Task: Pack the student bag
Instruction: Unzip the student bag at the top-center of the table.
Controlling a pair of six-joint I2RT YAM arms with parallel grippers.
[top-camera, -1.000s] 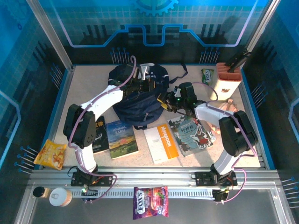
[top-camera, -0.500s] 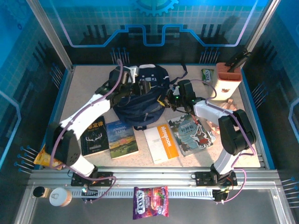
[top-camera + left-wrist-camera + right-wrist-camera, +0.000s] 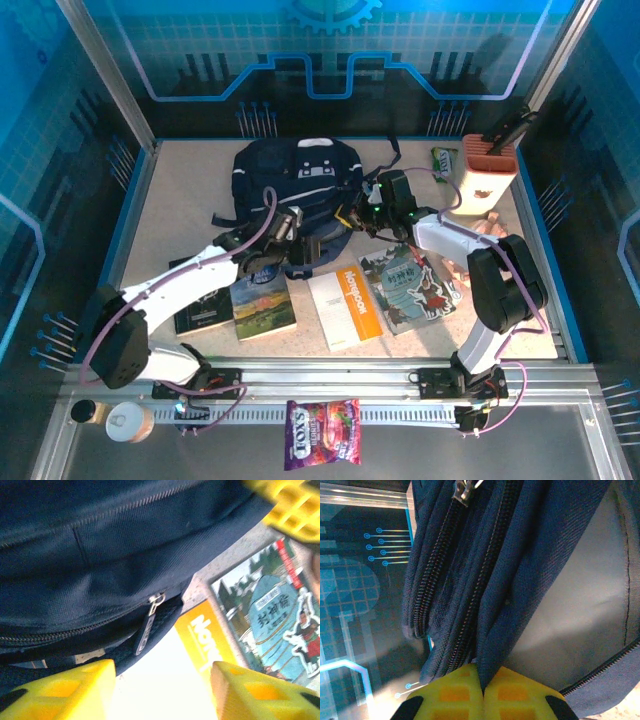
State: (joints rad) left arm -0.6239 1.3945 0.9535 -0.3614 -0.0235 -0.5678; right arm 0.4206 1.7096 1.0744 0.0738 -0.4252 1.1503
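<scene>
The student bag [image 3: 300, 175], navy with white stripes, lies at the back middle of the table. My right gripper [image 3: 352, 215] is at its right side. In the right wrist view this gripper [image 3: 482, 685] is shut on a fold of the bag's fabric [image 3: 520, 580] beside two zipper tracks. My left gripper [image 3: 302, 257] hovers at the bag's near edge. In the left wrist view it [image 3: 162, 695] is open with nothing between its yellow fingertips [image 3: 65, 690], just below the bag's zipper pull [image 3: 147, 625].
In front of the bag lie a dark book [image 3: 200, 300], a green-covered book [image 3: 262, 305], an orange-and-white notebook [image 3: 345, 305] and a comic [image 3: 415, 290]. A tall orange-topped box [image 3: 487, 170] stands at the back right. A purple candy bag [image 3: 322, 447] lies on the rail.
My left arm has drawn back from the bag's top to its near edge, and its gripper has opened. My right gripper has shut on the bag's fabric.
</scene>
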